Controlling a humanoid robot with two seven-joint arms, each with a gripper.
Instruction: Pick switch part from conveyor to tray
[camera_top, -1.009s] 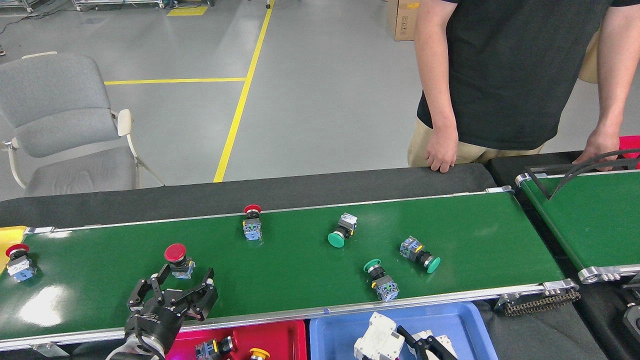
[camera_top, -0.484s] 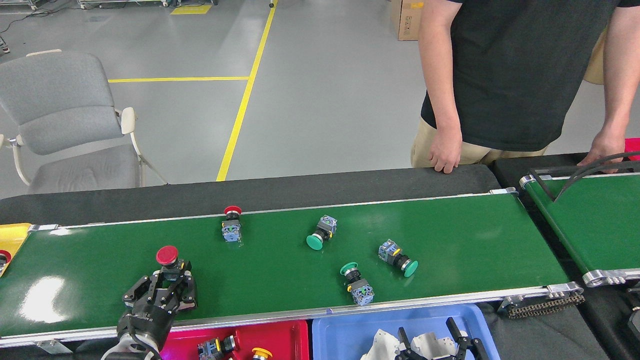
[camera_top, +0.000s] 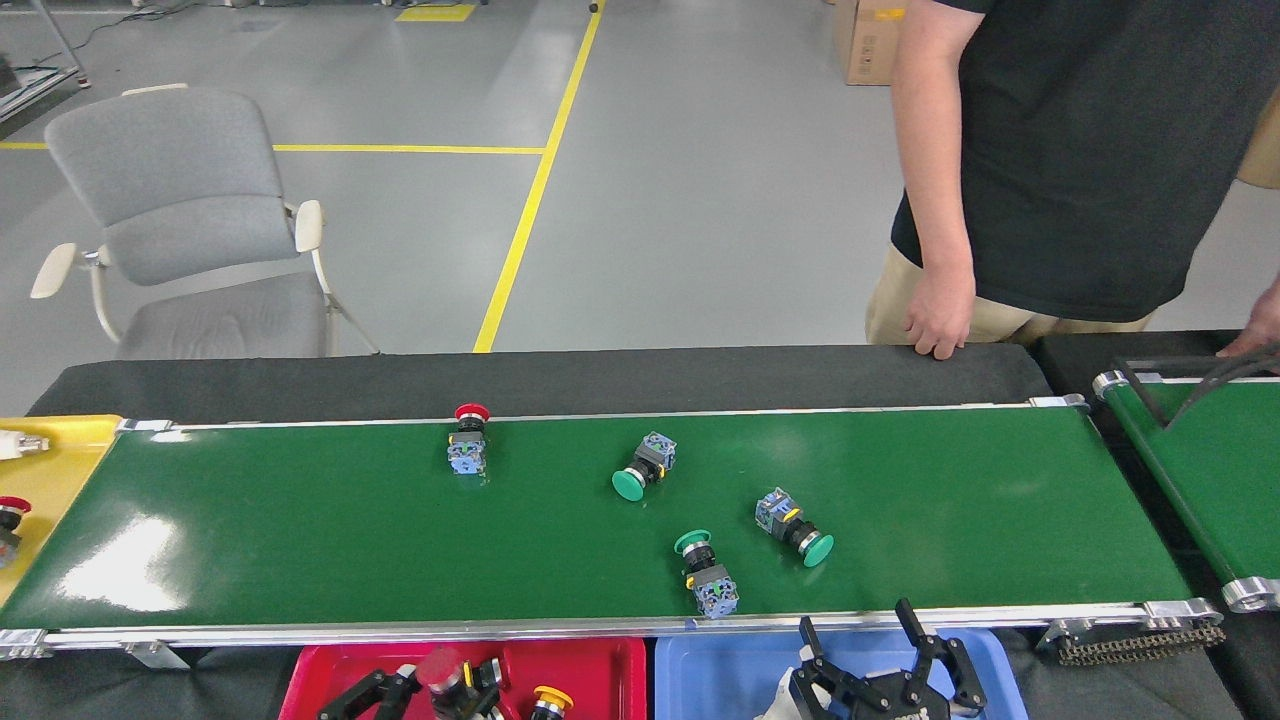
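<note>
Head view shows the left gripper (camera_top: 425, 685) now down over the red tray (camera_top: 600, 665), off the conveyor (camera_top: 330, 520) where it stood a moment ago. Its fingers are letting go of the red switch part (camera_top: 441, 668) that was lying on the belt before. The right gripper (camera_top: 868, 650) has risen over the blue tray (camera_top: 700, 675), fingers spread apart and empty. Four switch parts remain on the belt: a red one (camera_top: 469, 440) near the far rail and three green ones (camera_top: 642, 468), (camera_top: 706, 574), (camera_top: 792, 527). A person's hand (camera_top: 938, 318) rests on the black desk edge (camera_top: 540, 380).
</note>
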